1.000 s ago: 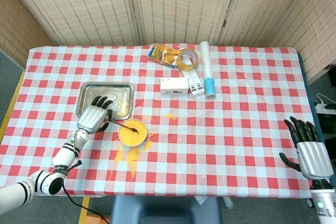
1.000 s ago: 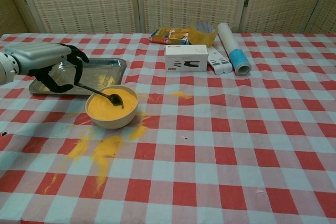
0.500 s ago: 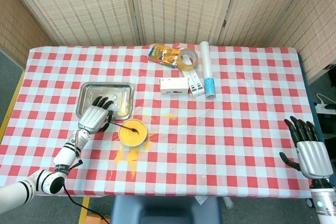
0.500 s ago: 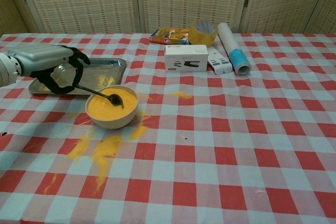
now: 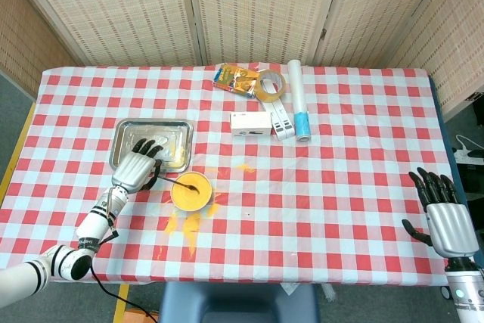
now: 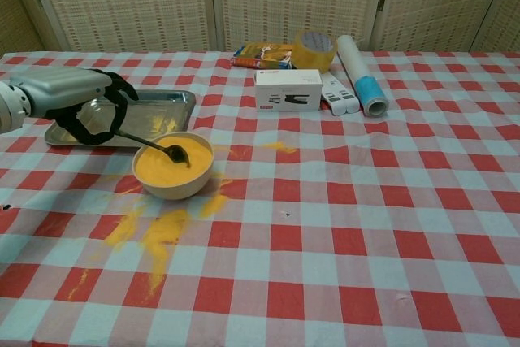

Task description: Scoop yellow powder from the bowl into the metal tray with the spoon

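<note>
The left robot hand (image 6: 77, 95) holds the handle of the spoon (image 6: 154, 145), its fingers curled around it, beside the near edge of the metal tray (image 6: 175, 103). Compared with one second ago, almost nothing has changed: the hand has shifted only a little, and the spoon's dark head still lies on the yellow powder (image 6: 166, 170) in the bowl (image 6: 175, 188). I judge that the scoop is still being prepared, not yet lifted. The tray is just behind the bowl, so the way to it is short, but some powder is already spilled on the counter (image 6: 366, 201) in front of the bowl, so a level lift would be wise. The right robot hand (image 5: 446, 217) stays far away at the counter's edge, fingers spread, holding nothing.
</note>
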Tool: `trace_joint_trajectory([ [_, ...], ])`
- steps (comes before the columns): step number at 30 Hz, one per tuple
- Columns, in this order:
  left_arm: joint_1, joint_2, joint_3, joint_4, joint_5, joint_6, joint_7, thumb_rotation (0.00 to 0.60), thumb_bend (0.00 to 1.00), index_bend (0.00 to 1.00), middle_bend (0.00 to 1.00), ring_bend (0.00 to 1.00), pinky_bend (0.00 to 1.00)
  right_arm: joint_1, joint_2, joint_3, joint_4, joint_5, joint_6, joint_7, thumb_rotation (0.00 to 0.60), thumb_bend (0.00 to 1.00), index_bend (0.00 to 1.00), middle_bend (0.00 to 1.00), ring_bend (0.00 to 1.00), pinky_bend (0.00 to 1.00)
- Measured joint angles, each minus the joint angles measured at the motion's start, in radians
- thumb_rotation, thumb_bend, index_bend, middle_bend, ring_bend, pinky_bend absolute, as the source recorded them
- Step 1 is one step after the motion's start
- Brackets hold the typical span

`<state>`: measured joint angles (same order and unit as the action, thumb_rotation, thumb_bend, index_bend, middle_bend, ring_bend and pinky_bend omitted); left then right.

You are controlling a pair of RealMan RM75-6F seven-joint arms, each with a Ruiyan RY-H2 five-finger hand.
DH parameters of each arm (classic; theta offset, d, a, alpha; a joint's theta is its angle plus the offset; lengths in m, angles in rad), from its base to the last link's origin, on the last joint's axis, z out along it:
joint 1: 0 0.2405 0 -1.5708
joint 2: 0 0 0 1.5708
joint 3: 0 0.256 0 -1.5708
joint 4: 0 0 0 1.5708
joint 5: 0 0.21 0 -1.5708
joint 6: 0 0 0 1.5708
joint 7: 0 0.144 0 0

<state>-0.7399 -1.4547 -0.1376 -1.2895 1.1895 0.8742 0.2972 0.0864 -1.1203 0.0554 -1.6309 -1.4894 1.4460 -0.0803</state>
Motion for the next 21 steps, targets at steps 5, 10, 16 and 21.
trace_joint_trajectory([
  [5,0.007,-0.006,-0.002,-0.004,0.009,0.033,-0.006,0.600,0.55,0.74,0.20,0.00,0.04,0.000,0.000,0.000,0.000,0.000,0.002,0.000,0.600,0.16,0.00,0.00,0.00,0.00],
  [10,0.018,-0.013,-0.002,-0.001,0.022,0.064,-0.014,0.600,0.56,0.77,0.23,0.00,0.04,0.000,0.000,-0.001,-0.001,-0.002,0.003,0.000,0.600,0.16,0.00,0.00,0.00,0.00],
  [16,0.037,-0.026,-0.011,0.003,0.039,0.137,-0.027,0.600,0.57,0.77,0.25,0.02,0.04,0.001,0.001,-0.002,-0.001,-0.004,0.001,0.003,0.600,0.16,0.00,0.00,0.00,0.00],
  [21,0.063,-0.031,-0.021,-0.023,0.060,0.228,-0.013,0.600,0.57,0.77,0.26,0.03,0.04,0.002,0.004,-0.004,-0.003,-0.011,0.000,0.009,0.600,0.16,0.00,0.00,0.00,0.00],
])
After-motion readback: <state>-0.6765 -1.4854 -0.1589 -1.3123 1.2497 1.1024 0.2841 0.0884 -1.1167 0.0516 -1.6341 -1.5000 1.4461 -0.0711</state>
